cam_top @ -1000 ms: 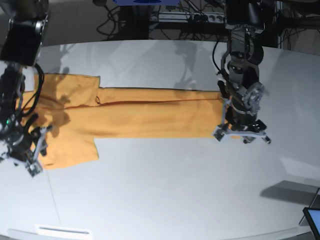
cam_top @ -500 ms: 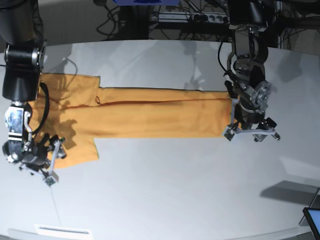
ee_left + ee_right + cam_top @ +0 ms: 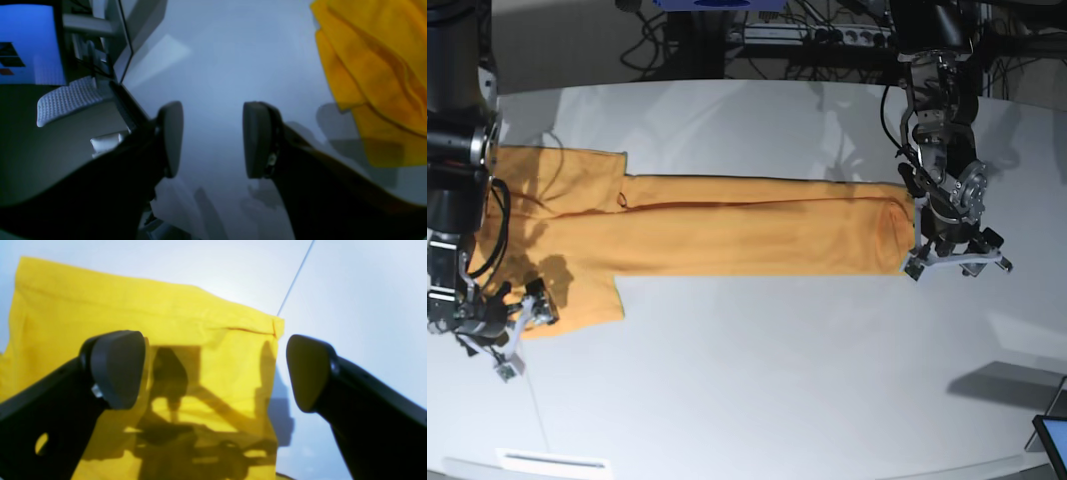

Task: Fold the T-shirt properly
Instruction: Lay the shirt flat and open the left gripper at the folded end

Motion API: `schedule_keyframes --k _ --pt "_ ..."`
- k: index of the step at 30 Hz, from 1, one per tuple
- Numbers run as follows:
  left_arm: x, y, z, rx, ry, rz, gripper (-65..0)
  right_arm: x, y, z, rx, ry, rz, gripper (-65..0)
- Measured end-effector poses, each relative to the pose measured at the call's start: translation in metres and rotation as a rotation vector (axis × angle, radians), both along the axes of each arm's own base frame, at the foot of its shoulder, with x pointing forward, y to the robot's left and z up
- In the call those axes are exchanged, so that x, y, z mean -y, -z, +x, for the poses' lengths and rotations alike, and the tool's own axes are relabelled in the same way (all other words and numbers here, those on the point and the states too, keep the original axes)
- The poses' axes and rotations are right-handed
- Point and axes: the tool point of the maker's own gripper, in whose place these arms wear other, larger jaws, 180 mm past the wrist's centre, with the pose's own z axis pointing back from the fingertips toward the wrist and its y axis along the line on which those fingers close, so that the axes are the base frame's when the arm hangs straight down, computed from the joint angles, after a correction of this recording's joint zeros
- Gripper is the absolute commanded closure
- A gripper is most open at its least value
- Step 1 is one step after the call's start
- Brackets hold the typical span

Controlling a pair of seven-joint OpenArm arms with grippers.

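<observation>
The orange-yellow T-shirt [image 3: 747, 235] lies flat as a long band across the table, with a sleeve spread out at the left end. My left gripper [image 3: 957, 266] hovers just past the shirt's right end. In the left wrist view my left gripper [image 3: 213, 140] is open over bare table, and layered T-shirt [image 3: 373, 66] edges lie off to its right. My right gripper [image 3: 525, 340] sits at the sleeve's front corner. Seen from the right wrist, my right gripper [image 3: 213, 370] stands wide open above the flat T-shirt [image 3: 166, 313] corner and holds nothing.
The white table [image 3: 777, 380] is rounded at the front. A screen corner [image 3: 1052, 440] pokes in at the bottom right and a white strip [image 3: 552, 462] lies at the front left. Cables and a power strip [image 3: 807, 35] run behind the table. A blue monitor [image 3: 30, 43] stands beyond the table edge.
The left gripper slid right, leaving the shirt's right end where it was, and now stands clear of it. The right gripper opened wide and shifted toward the sleeve's front corner.
</observation>
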Motion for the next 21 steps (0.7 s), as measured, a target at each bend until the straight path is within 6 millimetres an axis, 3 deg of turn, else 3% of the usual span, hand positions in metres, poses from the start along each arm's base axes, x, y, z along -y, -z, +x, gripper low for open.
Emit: schedule_keyframes --k 4,21 --pt "0.000 0.001 0.000 -0.002 0.000 -0.001 -28.9 0.006 0.002 0.003 -0.010 0.028 0.031 -64.3" --pt "0.000 0.019 -0.018 -0.059 -0.001 -0.003 -28.9 -0.002 0.005 0.007 0.008 0.032 0.075 -64.3"
